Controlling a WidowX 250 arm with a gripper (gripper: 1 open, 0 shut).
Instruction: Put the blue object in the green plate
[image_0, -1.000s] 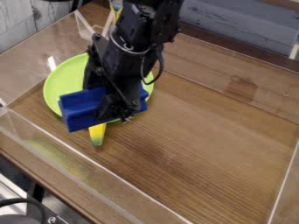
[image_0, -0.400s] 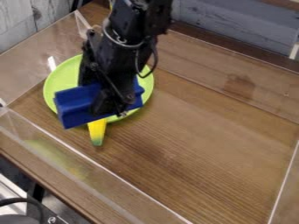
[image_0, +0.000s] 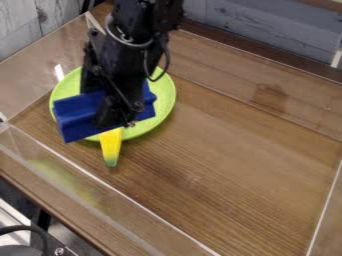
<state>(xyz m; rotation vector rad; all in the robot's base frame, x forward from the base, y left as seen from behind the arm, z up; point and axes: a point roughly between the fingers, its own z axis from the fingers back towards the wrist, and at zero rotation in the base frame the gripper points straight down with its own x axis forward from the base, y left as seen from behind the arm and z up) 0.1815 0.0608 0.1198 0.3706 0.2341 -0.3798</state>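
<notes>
The blue object (image_0: 76, 116), a deep blue block, hangs over the near left part of the green plate (image_0: 158, 108). My gripper (image_0: 107, 110) is shut on the block's middle, and the black arm above it covers much of the plate's middle. Whether the block touches the plate I cannot tell. The plate is round and lime green and lies at the left of the wooden table.
A yellow banana-shaped object (image_0: 112, 149) lies with one end on the plate's near rim and its tip on the table. Clear plastic walls (image_0: 54, 175) run along the table's near and left edges. Bare wood (image_0: 247, 150) stretches to the right.
The arm has carried the blue block to the left, from over the plate's near middle toward its near left side. The banana-shaped object has stayed put.
</notes>
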